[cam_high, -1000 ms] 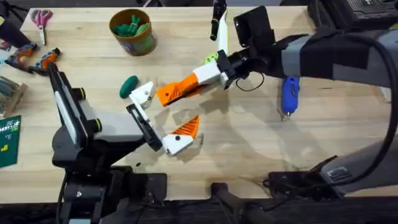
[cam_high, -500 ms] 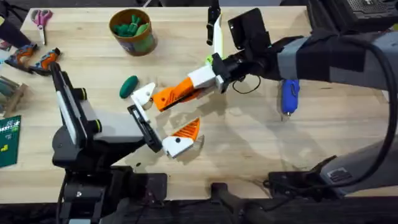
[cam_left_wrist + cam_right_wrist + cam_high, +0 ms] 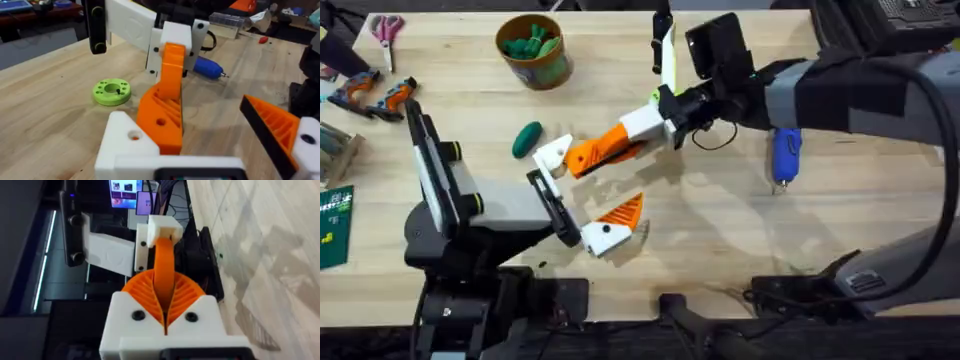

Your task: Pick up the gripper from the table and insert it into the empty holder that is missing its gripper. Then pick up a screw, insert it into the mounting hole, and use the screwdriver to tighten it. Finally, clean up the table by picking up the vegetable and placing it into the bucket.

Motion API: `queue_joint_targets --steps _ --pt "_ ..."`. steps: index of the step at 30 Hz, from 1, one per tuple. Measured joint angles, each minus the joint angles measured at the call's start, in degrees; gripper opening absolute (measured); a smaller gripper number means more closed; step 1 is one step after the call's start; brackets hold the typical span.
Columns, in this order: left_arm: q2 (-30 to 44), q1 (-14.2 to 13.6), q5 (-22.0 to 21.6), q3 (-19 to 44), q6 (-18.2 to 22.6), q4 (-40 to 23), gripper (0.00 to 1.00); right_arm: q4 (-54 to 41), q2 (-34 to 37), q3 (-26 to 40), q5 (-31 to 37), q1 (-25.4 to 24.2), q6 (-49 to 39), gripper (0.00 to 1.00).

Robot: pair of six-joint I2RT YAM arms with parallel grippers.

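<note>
My right gripper is shut on the orange gripper piece, reaching in from the right. The piece's free end touches the plain white holder, one finger of my left gripper, which stands open wide. Its other finger carries an orange wedge. In the left wrist view the orange piece leans against the holder, whose hole shows. The right wrist view has ribbed pads clamped on the piece. The dark green vegetable lies left of the holder. A small black screw stands in the lime-green disc.
The olive bucket stands at the back with green items inside. The blue screwdriver lies at the right. A lime-green disc sits behind the work spot. Scissors and tools crowd the far left.
My right gripper has carried the orange piece slightly left, up to the white holder. The left arm has barely shifted.
</note>
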Motion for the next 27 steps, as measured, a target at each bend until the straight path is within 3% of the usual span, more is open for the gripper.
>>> queue_joint_targets --steps 5,12,27 --pt "0.0 0.0 -0.3 0.0 1.0 0.1 0.986 5.7 0.0 -0.2 0.1 0.2 3.0 0.011" --pt "0.0 0.1 -0.5 0.0 1.3 0.1 0.986 6.3 0.0 -0.3 0.3 0.6 4.9 0.011" --pt "0.0 0.1 -0.5 0.0 0.0 0.0 0.986 10.5 4.2 -0.3 -2.6 0.8 0.8 0.010"
